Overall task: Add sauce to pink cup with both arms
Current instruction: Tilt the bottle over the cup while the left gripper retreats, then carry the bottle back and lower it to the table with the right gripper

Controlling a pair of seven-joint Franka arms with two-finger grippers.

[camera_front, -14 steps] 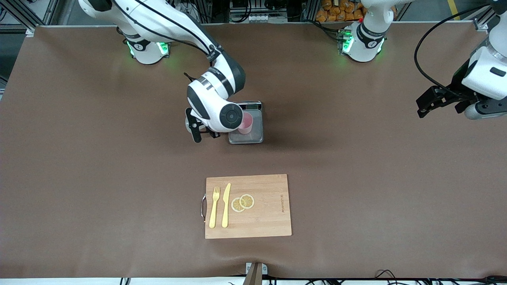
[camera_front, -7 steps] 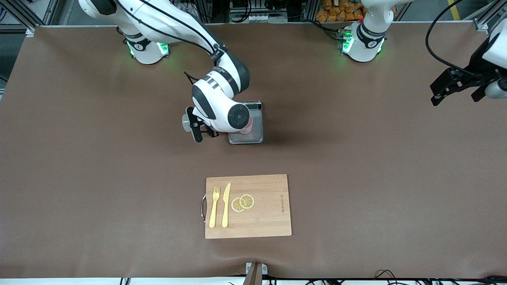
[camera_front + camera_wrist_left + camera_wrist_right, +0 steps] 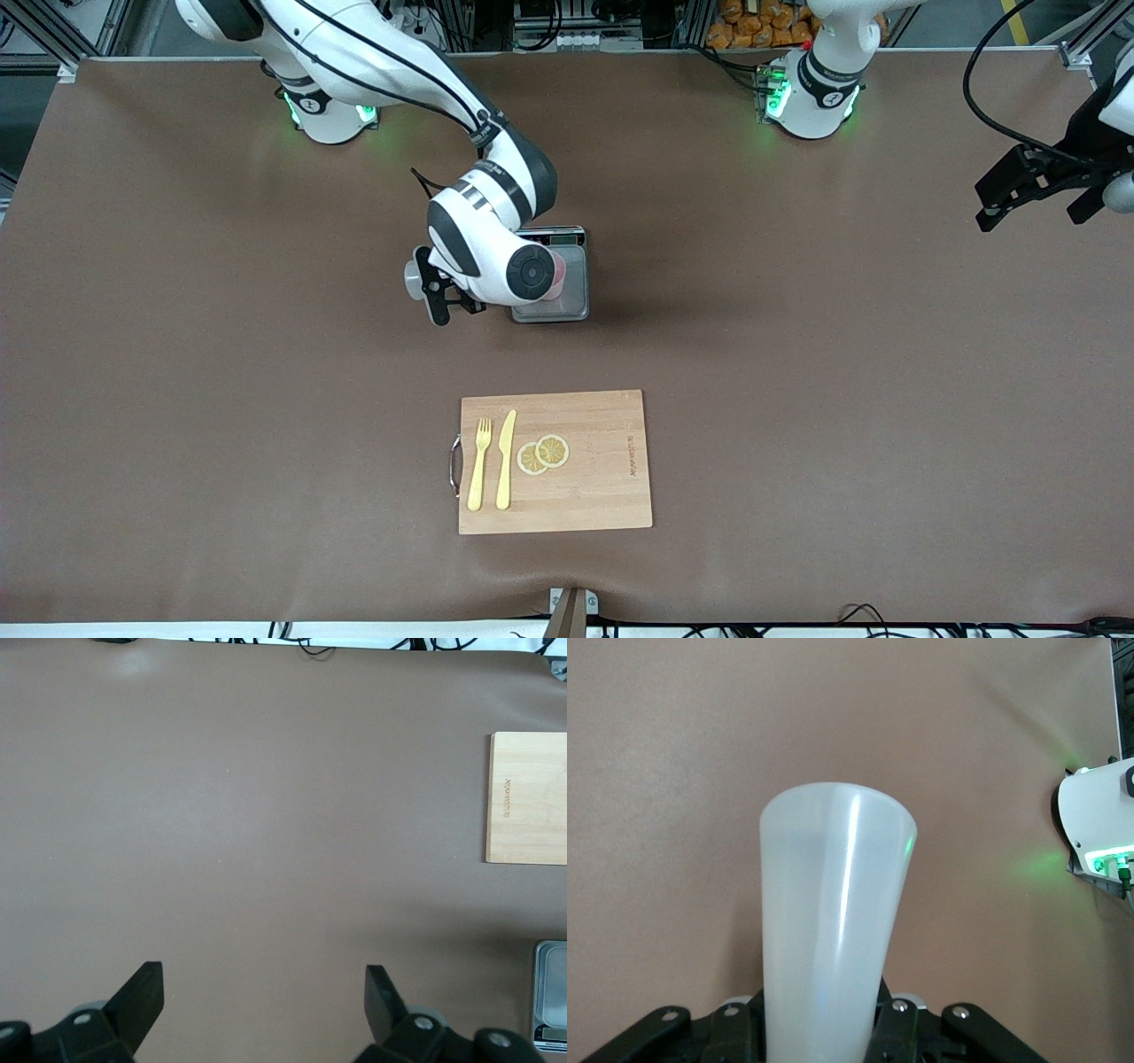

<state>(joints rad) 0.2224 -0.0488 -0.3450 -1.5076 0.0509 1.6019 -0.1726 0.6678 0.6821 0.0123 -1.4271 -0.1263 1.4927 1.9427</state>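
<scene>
Brown worktop (image 3: 797,354): our right gripper (image 3: 819,1028) grips sauce (image 3: 833,930), seemingly tipped over pink cup (image 3: 555,282); misaim risks spillage; left gripper (image 3: 264,992) open, empty.

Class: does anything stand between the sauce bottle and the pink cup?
Nothing visible: the right gripper holds the sauce bottle beside the pink cup on the scale, its nozzle hidden. The left gripper waits open over the table.

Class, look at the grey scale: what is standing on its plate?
The pink cup stands on the grey scale. Only its edge shows; the right arm's wrist covers the rest, so its contents cannot be seen.
</scene>
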